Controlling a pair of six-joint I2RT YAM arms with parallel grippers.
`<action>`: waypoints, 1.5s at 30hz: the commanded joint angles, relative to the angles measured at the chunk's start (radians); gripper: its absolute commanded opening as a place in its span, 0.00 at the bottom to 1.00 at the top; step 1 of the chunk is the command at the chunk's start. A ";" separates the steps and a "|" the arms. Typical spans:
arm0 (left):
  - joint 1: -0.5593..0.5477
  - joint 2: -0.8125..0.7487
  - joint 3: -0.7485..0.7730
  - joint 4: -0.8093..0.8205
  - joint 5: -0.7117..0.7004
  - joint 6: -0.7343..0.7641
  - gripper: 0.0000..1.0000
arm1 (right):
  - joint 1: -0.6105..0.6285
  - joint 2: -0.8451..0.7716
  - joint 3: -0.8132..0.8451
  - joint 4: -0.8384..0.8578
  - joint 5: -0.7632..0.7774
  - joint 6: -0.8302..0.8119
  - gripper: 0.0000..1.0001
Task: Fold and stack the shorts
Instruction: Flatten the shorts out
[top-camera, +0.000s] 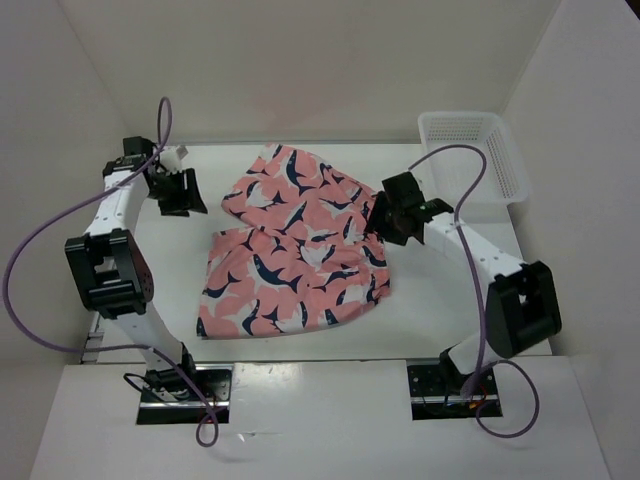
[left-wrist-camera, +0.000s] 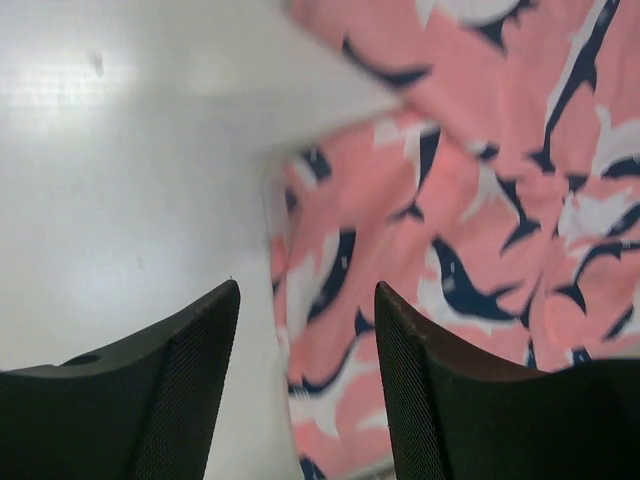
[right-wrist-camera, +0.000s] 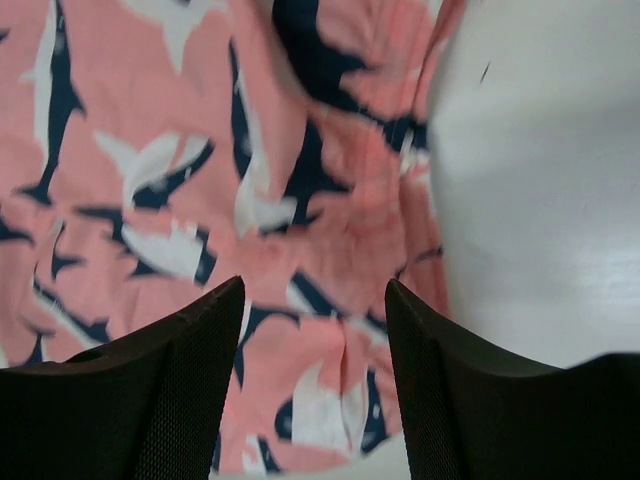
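The shorts (top-camera: 295, 250) are salmon-pink with navy and white shapes and lie spread out and rumpled in the middle of the white table (top-camera: 440, 310). My left gripper (top-camera: 183, 193) hovers to the left of their far edge, apart from the cloth. In the left wrist view it (left-wrist-camera: 306, 290) stands open, with the shorts' edge (left-wrist-camera: 450, 200) below and beyond the fingers and nothing held. At the shorts' right edge my right gripper (top-camera: 388, 218) is above the cloth. It (right-wrist-camera: 315, 285) is open over the fabric (right-wrist-camera: 200, 150) and grips nothing.
A white mesh basket (top-camera: 478, 150) stands at the back right corner of the table. White walls enclose the table on the left, back and right. Purple cables loop off both arms.
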 joint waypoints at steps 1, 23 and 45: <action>-0.063 0.078 0.068 0.207 0.053 0.004 0.64 | -0.061 0.085 0.123 0.134 0.084 -0.098 0.64; -0.181 0.442 0.190 0.373 -0.097 0.004 0.27 | -0.179 0.452 0.334 0.142 0.084 -0.254 0.69; -0.141 -0.218 -0.450 -0.105 -0.197 0.004 0.68 | 0.023 -0.102 -0.096 -0.097 0.040 -0.003 0.73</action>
